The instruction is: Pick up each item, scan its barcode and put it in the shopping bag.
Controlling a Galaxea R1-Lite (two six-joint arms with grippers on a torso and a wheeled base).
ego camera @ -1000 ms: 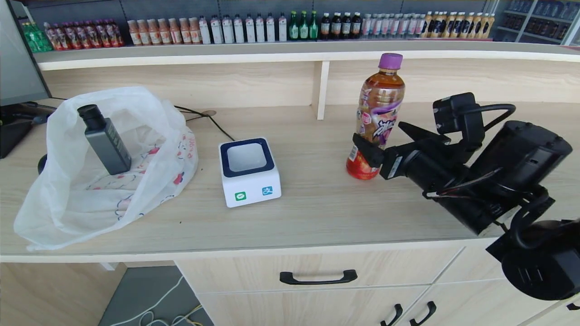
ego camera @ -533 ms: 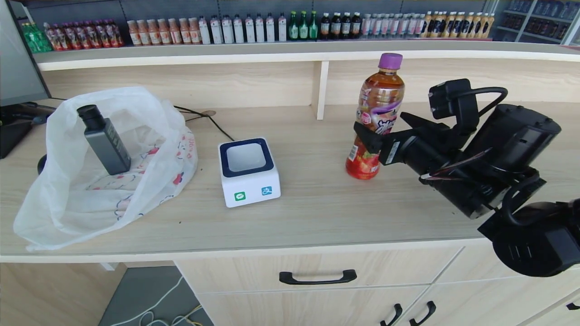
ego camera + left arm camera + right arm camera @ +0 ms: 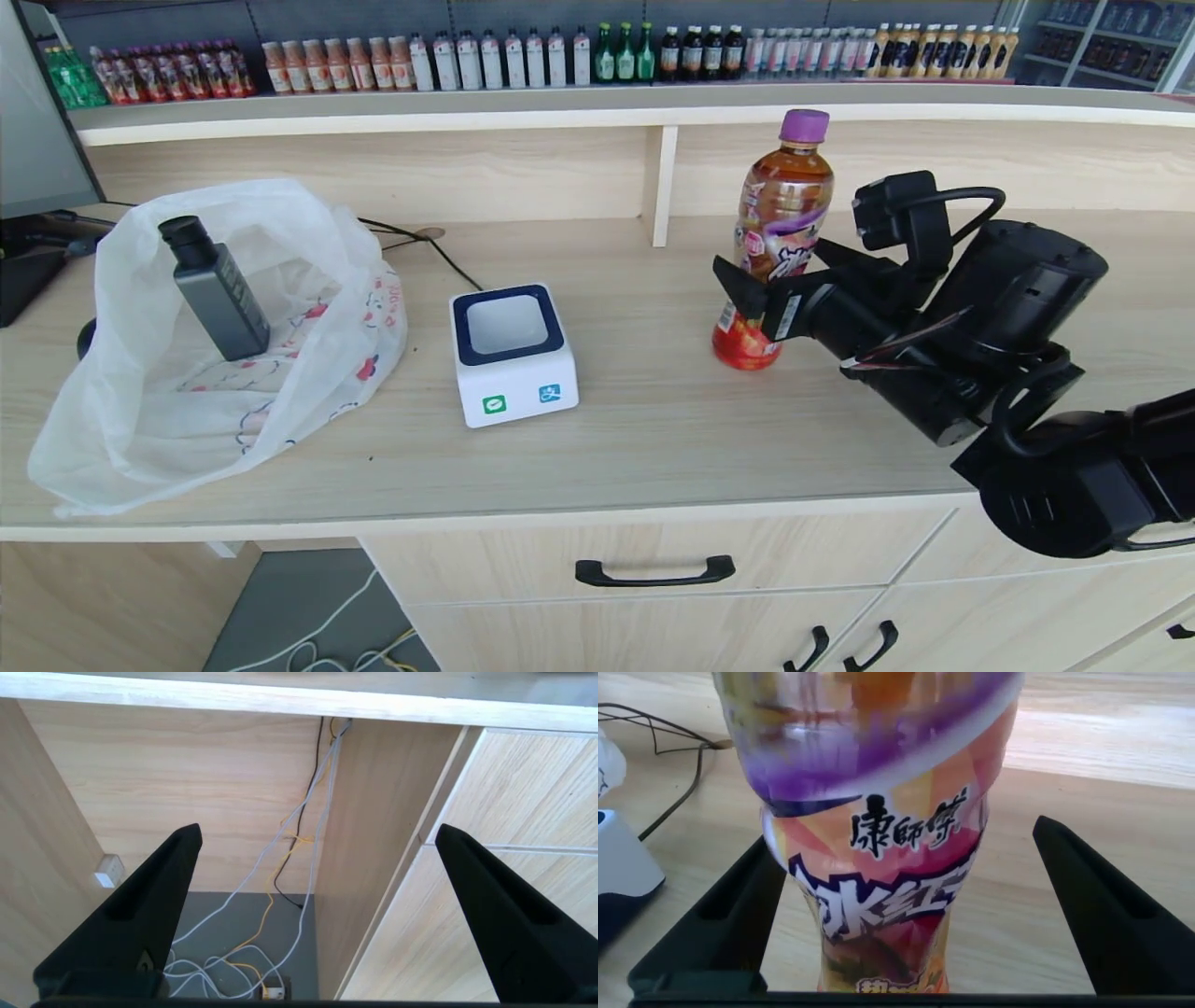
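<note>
Black and spread wide, the right gripper (image 3: 773, 269) straddles the lower half of the drink bottle (image 3: 782, 201), one finger on each side of the label. In the right wrist view a strip of counter shows between the bottle and one of the fingers (image 3: 1106, 919), while the other lies just beside the label (touching or not, I cannot tell), so the jaws are not pinching it. The bottle stands upright on the wooden counter (image 3: 653, 429), its purple cap (image 3: 804, 126) on top and its red base on the boards. Taking the scanner (image 3: 512, 353) as the middle of the dial, the bottle is at about three o'clock, well apart from it. The white shopping bag (image 3: 140, 420) lies at nine o'clock, slumped open, near the scanner. Inside the bag a grey bottle (image 3: 217, 289) with a black cap leans tilted. A dark cable (image 3: 439, 247) runs off from the scanner toward eleven o'clock. At twelve o'clock, beyond the raised ledge, rows of drinks (image 3: 560, 56) line a shelf. At six o'clock, below the counter edge, a drawer carries a black handle (image 3: 654, 570). The left gripper (image 3: 318, 905) hangs below counter height with its jaws spread wide, facing a wooden recess where loose wires (image 3: 299, 840) trail down.
</note>
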